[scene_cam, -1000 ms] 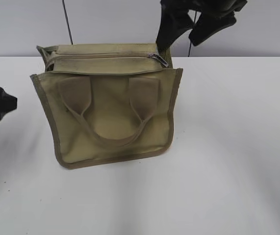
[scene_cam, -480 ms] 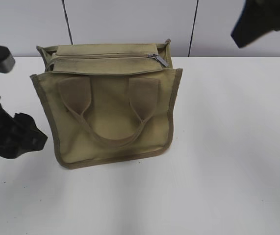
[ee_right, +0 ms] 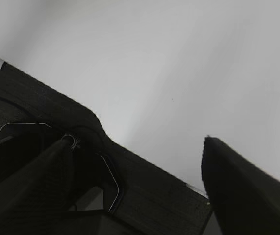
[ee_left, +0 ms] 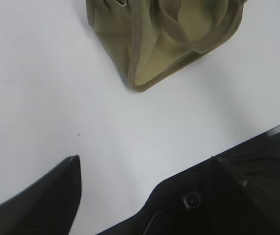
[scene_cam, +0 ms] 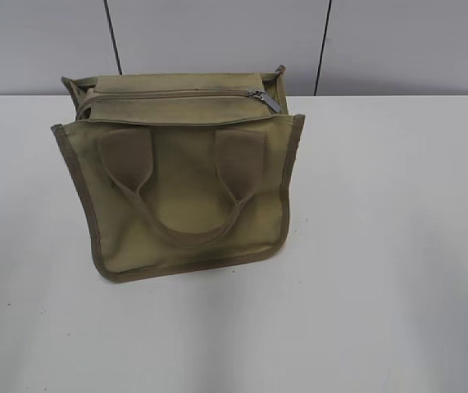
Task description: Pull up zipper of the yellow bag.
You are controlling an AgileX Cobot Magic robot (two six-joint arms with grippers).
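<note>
The yellow bag (scene_cam: 186,192) stands on the white table, front face and one looped handle toward me. Its zipper (scene_cam: 176,95) runs along the top strip, with the silver slider and pull tab (scene_cam: 267,101) at the right end. Neither gripper shows in the exterior view. In the left wrist view my left gripper (ee_left: 130,169) is open and empty over bare table, well away from the bag (ee_left: 154,44), whose lower corner shows at the top. My right gripper (ee_right: 154,139) is open and empty; its view shows the white table and the dark area past its edge, no bag.
The white table (scene_cam: 381,246) stretches around the bag on all sides. A grey panelled wall (scene_cam: 397,45) stands right behind the bag.
Both arms have withdrawn out of the exterior view: the left one left at the left edge, the right one at the top right. The bag and slider have not moved.
</note>
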